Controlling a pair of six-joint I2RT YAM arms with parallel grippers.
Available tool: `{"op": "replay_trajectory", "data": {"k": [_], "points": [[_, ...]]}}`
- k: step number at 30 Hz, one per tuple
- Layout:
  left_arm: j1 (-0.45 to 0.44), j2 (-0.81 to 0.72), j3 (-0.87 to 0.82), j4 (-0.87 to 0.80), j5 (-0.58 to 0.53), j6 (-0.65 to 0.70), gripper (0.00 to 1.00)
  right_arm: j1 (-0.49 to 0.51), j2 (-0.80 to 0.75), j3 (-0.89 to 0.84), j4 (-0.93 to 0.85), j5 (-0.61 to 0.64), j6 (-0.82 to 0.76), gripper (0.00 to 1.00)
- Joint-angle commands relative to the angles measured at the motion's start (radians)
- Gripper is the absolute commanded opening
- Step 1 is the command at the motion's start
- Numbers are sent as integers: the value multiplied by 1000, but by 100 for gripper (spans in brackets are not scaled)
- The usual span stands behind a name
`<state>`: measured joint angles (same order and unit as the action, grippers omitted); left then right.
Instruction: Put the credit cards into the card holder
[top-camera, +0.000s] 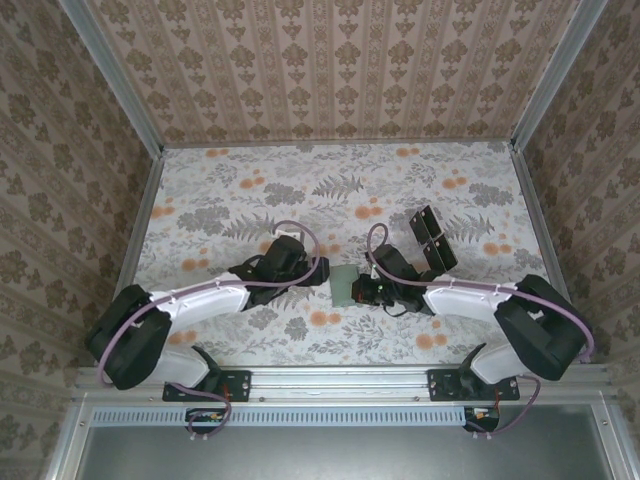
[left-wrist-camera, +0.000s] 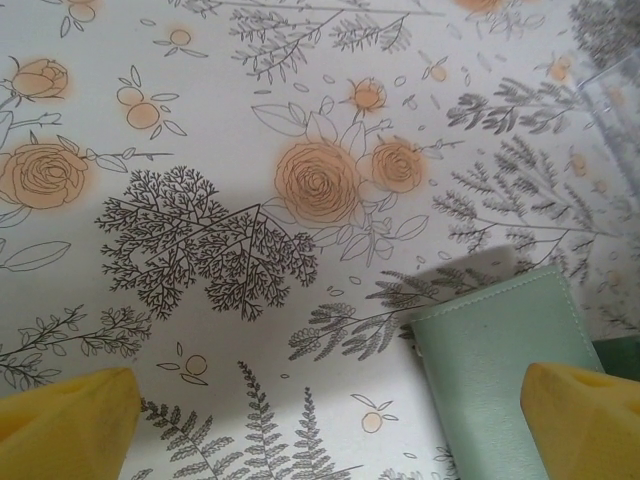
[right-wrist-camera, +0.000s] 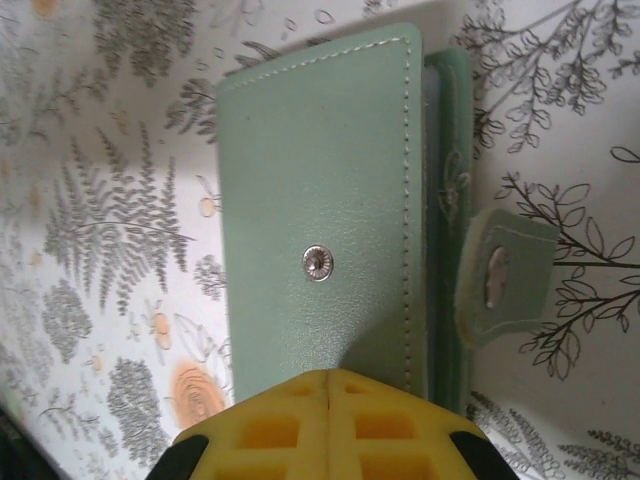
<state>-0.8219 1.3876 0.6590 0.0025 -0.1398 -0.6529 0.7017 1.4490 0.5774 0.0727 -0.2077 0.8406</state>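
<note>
**Green wallet between a wide gripper and a closed one**

On the left, the left gripper (left-wrist-camera: 320, 430) stands spread wide and empty, one yellow fingertip (left-wrist-camera: 585, 420) at the card holder's (left-wrist-camera: 500, 370) edge. The holder lies flat mid-table, its snap tab (right-wrist-camera: 505, 275) flipped outward. The right gripper (right-wrist-camera: 330, 425) is clenched at the holder's near end; whether it pinches anything, I cannot tell. Further right, the black credit cards (top-camera: 432, 240) sit apart.

- I see the pale sage-green flat stitched wallet (right-wrist-camera: 320, 180) lying flat on the floral tabletop (top-camera: 250, 190) mid-table before me, silver snap stud (right-wrist-camera: 317, 263) up, strap tab (right-wrist-camera: 505, 275) unfastened beside it.
- The thin black rectangular cards (top-camera: 433, 240) sit in a stepped row to my right, behind the wallet and apart from it.
</note>
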Motion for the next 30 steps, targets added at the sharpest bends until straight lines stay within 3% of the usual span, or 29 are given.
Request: {"op": "replay_trajectory", "data": {"k": [1, 17, 30], "points": [[8, 34, 45, -39, -11, 57, 100, 5, 35, 22, 37, 5, -12, 0], [-4, 128, 90, -29, 0, 100, 100, 5, 89, 18, 68, 1, -9, 0], [-32, 176, 90, 71, 31, 125, 100, 5, 90, 13, 76, 0, -5, 0]]}}
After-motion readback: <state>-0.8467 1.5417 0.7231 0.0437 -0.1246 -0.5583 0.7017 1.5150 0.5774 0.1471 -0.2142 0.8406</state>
